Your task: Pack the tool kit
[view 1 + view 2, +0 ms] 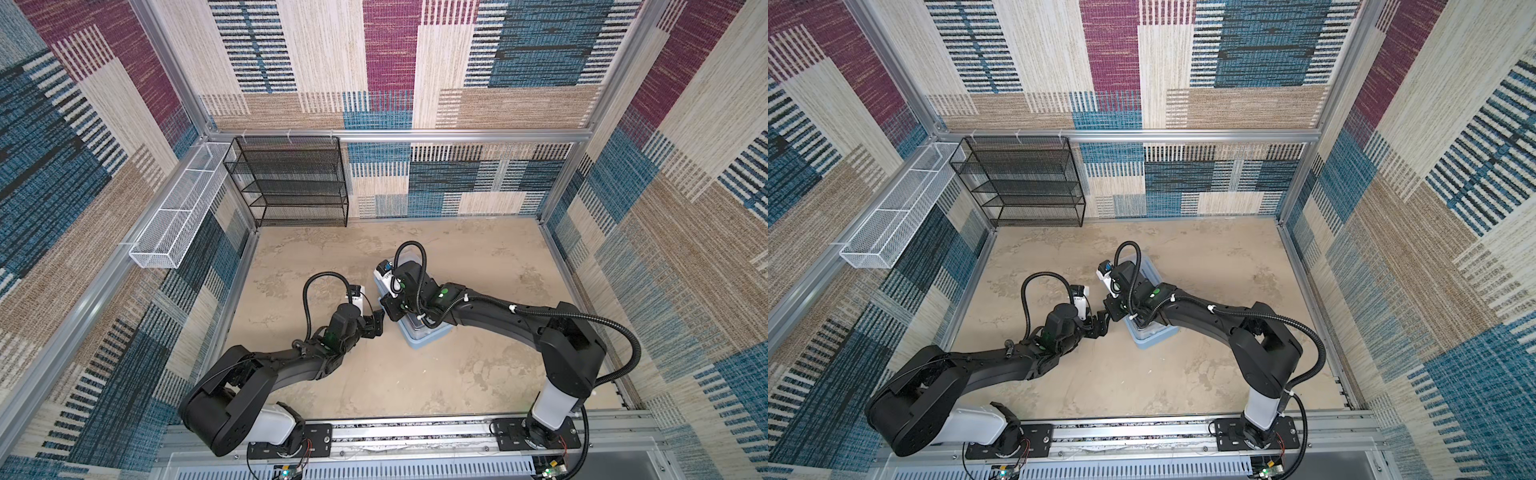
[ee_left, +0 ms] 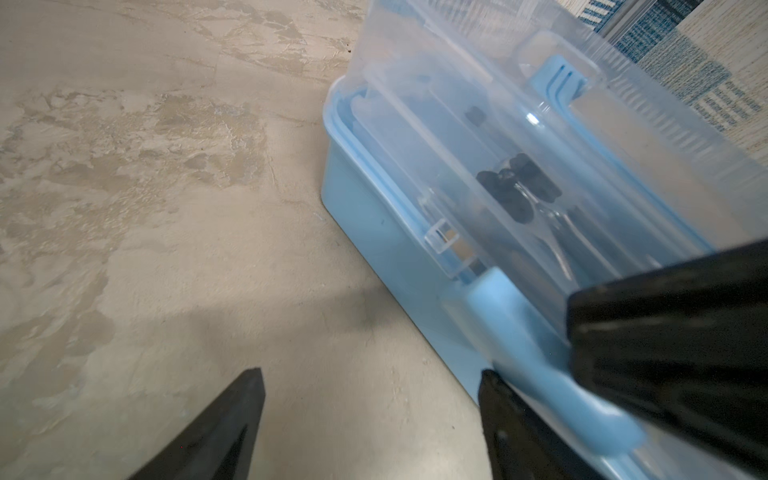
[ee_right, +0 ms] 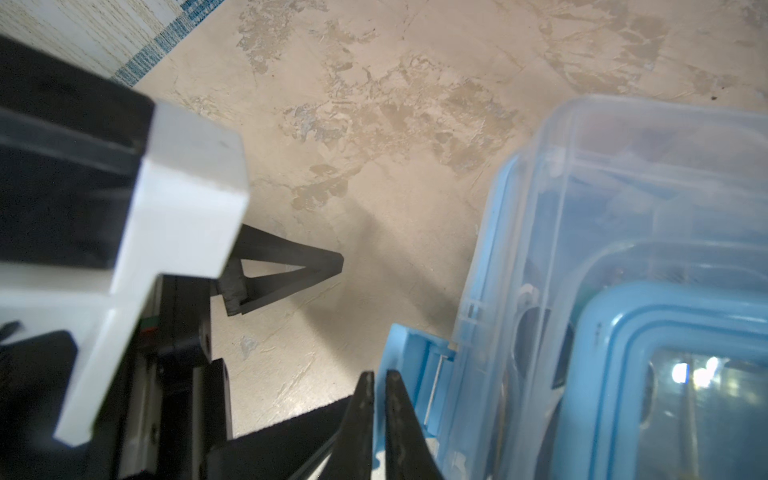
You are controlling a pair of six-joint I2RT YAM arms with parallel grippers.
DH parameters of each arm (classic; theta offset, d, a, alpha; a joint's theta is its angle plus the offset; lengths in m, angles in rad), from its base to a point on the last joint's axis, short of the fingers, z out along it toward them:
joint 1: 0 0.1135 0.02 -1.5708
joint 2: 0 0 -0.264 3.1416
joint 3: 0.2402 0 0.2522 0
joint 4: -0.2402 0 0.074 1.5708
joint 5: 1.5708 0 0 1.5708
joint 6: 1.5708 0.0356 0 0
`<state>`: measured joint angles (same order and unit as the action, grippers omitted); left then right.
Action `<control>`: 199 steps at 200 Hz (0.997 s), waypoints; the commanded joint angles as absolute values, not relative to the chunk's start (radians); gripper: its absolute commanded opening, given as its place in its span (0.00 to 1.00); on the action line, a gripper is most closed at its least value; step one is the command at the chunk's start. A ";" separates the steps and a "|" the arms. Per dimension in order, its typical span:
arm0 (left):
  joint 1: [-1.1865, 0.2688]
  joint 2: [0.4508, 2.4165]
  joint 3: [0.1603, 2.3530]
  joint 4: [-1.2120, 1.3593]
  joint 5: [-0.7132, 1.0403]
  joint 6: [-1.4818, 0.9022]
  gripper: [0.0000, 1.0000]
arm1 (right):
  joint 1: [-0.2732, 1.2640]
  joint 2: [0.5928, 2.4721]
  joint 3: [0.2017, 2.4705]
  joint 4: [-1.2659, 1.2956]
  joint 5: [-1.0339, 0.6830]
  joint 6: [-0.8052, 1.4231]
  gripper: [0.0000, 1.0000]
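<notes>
Lidded toolbox (image 1: 428,334) on the table (image 1: 478,374), with a hand at either side of its latch.

The light-blue toolbox is set near the table's middle, partly hidden under the right wrist. Its clear lid (image 3: 623,187) is laid down over the base, and dark tools (image 2: 511,187) are made out through it, too blurred to be named. The right hand (image 3: 379,376) is pinched almost shut beside the light-blue latch (image 2: 519,332), with nothing seen between its fingers. The left hand (image 2: 372,374) is spread wide, and nothing is held.
</notes>
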<state>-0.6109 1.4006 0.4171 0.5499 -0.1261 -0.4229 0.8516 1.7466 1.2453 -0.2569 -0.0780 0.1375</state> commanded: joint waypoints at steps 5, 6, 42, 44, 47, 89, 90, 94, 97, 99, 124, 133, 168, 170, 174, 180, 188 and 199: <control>-0.612 1.399 0.422 0.589 -0.124 -0.436 0.84 | 0.853 1.756 1.261 -0.270 -0.054 0.143 0.11; -0.611 1.399 0.421 0.589 -0.125 -0.435 0.84 | 0.853 1.755 1.261 -0.270 -0.054 0.143 0.11; -0.610 1.404 0.422 0.593 -0.124 -0.437 0.84 | 0.856 1.766 1.275 -0.300 -0.017 0.141 0.10; -0.610 1.405 0.422 0.594 -0.123 -0.436 0.84 | 0.857 1.766 1.277 -0.303 -0.015 0.140 0.10; -0.610 1.406 0.422 0.595 -0.124 -0.436 0.84 | 0.857 1.767 1.277 -0.305 -0.012 0.141 0.09; -0.609 1.419 0.425 0.595 -0.118 -0.444 0.84 | 0.871 1.780 1.299 -0.341 0.030 0.140 0.07; -0.609 1.419 0.425 0.595 -0.118 -0.444 0.84 | 0.872 1.781 1.299 -0.343 0.032 0.140 0.07; -0.609 1.419 0.424 0.595 -0.118 -0.444 0.84 | 0.874 1.784 1.303 -0.347 0.037 0.140 0.07; -0.609 1.419 0.423 0.595 -0.118 -0.444 0.84 | 0.876 1.785 1.305 -0.352 0.041 0.138 0.06; -0.609 1.420 0.423 0.594 -0.118 -0.444 0.84 | 0.877 1.787 1.307 -0.355 0.045 0.138 0.07; -0.607 1.413 0.420 0.589 -0.121 -0.447 0.84 | 0.886 1.803 1.325 -0.382 0.077 0.134 0.06; -0.607 1.413 0.420 0.589 -0.121 -0.445 0.84 | 0.887 1.806 1.327 -0.383 0.084 0.132 0.06; -0.605 1.416 0.422 0.586 -0.119 -0.448 0.84 | 0.888 1.819 1.337 -0.408 0.114 0.137 0.06; -0.604 1.416 0.422 0.585 -0.120 -0.447 0.84 | 0.888 1.819 1.337 -0.408 0.115 0.137 0.06; -0.604 1.416 0.421 0.585 -0.118 -0.446 0.84 | 0.888 1.820 1.337 -0.411 0.118 0.137 0.06; -0.604 1.418 0.420 0.584 -0.118 -0.447 0.84 | 0.888 1.820 1.338 -0.415 0.122 0.138 0.06; -0.603 1.417 0.420 0.584 -0.118 -0.448 0.84 | 0.890 1.821 1.338 -0.417 0.127 0.140 0.06; -0.603 1.417 0.419 0.584 -0.117 -0.450 0.84 | 0.890 1.822 1.339 -0.423 0.133 0.141 0.06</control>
